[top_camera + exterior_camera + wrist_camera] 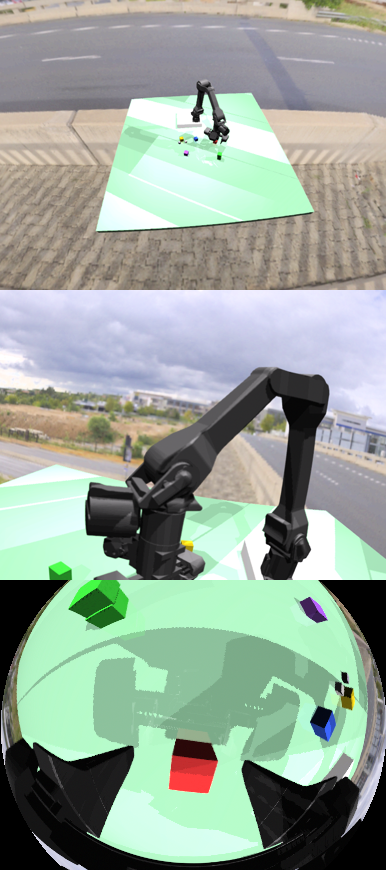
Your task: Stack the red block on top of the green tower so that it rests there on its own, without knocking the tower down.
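reaching down, arm (237, 414) holds spread fingers astride red block (192, 766).

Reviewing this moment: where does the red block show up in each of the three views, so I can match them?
Top: the red block sits small on the green table, just under the open gripper, up and left of the green tower.
Exterior: not in view; that spot lies below the picture's bottom edge.
Wrist: low centre, between the two dark fingers, apart from both.
Shared landmark: the green tower, lower left in exterior, upper left in wrist.
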You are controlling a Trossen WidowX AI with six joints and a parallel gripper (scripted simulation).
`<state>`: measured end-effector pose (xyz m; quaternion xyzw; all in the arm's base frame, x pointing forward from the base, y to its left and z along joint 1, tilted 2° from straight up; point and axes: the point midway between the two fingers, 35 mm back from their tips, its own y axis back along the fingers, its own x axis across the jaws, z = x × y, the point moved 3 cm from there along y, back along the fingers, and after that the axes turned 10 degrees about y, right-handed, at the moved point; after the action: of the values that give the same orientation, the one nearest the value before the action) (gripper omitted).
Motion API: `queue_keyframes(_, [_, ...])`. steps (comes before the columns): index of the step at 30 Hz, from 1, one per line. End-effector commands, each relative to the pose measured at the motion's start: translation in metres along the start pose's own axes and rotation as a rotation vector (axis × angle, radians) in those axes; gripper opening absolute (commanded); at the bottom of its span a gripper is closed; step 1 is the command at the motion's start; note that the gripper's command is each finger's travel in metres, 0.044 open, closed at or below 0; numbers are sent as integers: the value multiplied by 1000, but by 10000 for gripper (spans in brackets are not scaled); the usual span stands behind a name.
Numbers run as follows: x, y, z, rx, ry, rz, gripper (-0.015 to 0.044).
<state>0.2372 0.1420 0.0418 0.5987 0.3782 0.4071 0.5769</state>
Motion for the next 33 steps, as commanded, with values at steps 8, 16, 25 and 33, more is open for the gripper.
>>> queue_keyframes(8, [-1,-3,-1,7,-6,-4,440])
queue_keyframes(16, [-1,-2,-1,7,-6,-4,387])
queue_keyframes(25, [-1,-2,-1,7,-6,-4,151])
queue_keyframes(33, [-1,-2,-1,7,-6,-4,59])
